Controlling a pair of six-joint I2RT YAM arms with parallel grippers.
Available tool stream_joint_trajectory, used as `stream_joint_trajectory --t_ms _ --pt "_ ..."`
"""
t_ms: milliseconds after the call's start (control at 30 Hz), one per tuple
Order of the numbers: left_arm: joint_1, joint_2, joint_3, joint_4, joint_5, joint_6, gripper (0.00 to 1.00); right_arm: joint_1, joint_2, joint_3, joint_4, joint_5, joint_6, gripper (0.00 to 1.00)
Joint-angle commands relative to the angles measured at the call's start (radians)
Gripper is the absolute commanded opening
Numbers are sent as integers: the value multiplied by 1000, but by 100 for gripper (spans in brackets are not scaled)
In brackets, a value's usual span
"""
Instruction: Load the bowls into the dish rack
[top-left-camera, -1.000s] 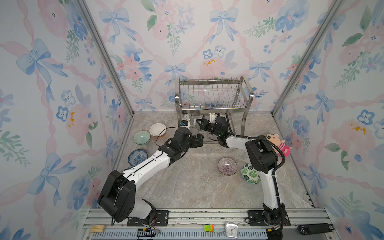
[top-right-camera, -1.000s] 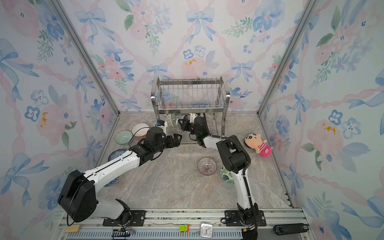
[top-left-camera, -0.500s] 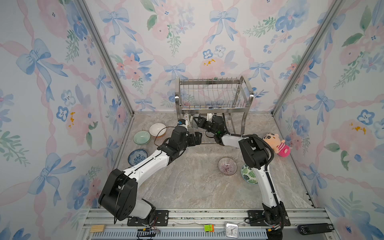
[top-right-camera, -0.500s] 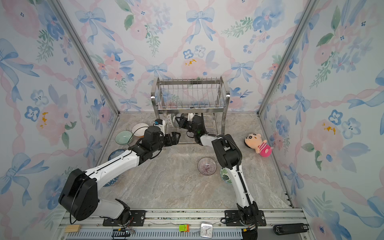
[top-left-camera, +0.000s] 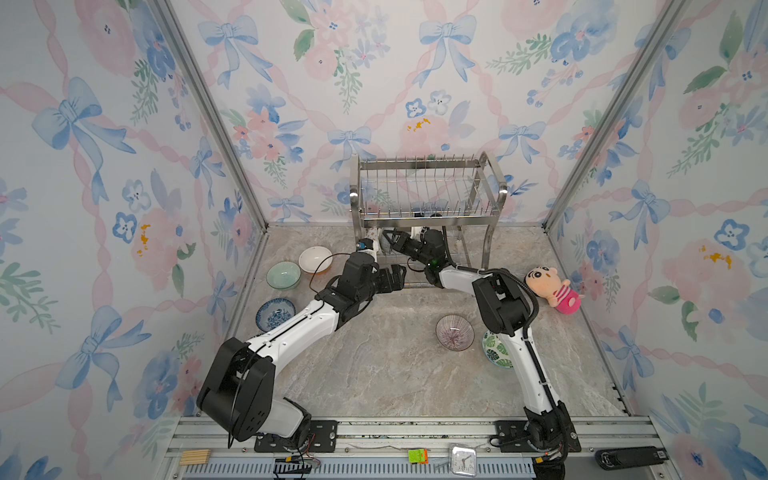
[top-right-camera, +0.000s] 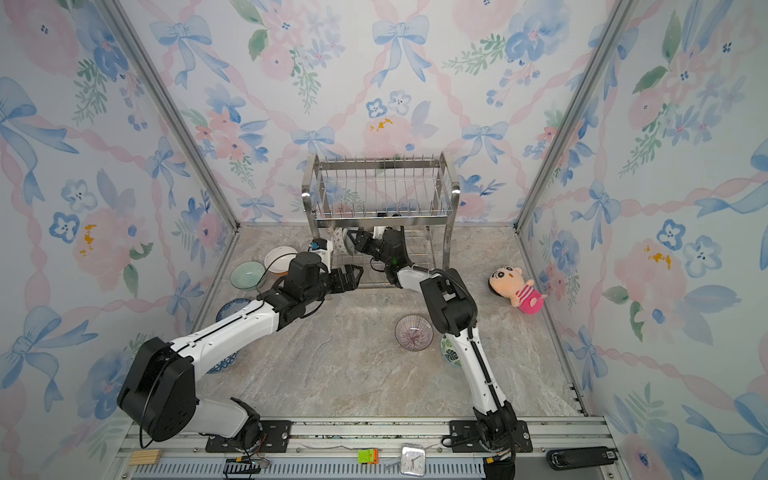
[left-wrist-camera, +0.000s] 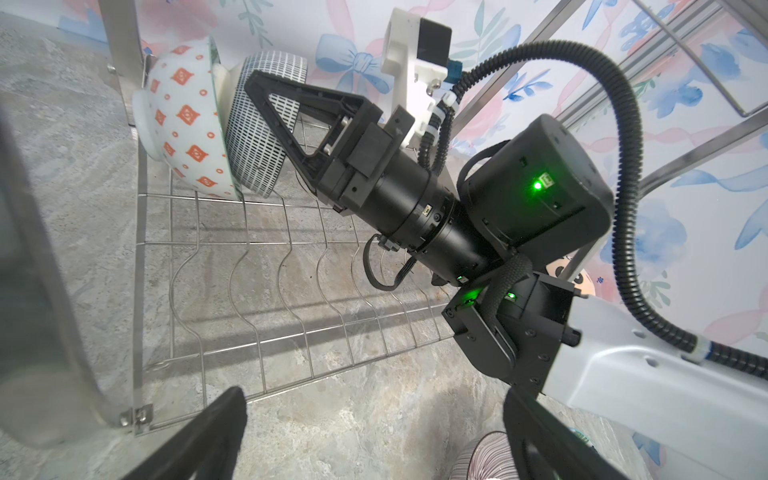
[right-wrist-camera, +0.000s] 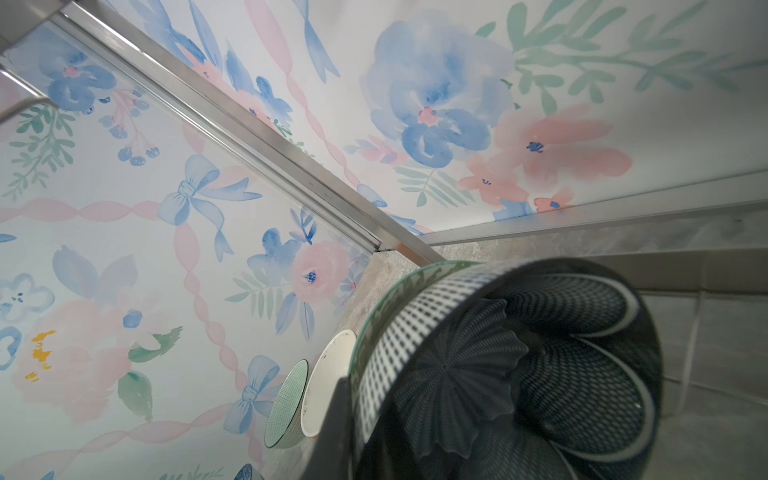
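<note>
**Navy bowl on edge in the lower tier**

Your right jaws are clamping tight on the rim of the navy petal bowl (left-wrist-camera: 257, 137). It is standing on edge just past their tips, mouth facing back along the arm and underside leaning against the orange-and-white bowl (left-wrist-camera: 183, 120), at the left end of the dish rack (top-left-camera: 424, 216) – lower tier. Your left jaws are gaping wide and holding nothing, just in front of that tier. No label or writing is showing legibly.
</note>
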Motion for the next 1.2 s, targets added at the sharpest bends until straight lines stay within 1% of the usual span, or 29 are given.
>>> stream_joint_trajectory --t_ms 0,167,533,1000,1167 --pt "1 -3 -9 9 -15 26 98 -3 26 52 100 -21 24 0" --pt "3 -13 -8 9 -37 57 98 -3 46 67 118 -24 44 0" --pt "2 -10 -10 6 -68 75 98 -16 63 88 118 -53 63 0" --pt "-4 0 5 -18 -82 89 98 -18 28 77 -7 -75 -35 1" --pt "-5 3 9 -27 -83 92 98 -18 24 78 -23 -86 -44 3"
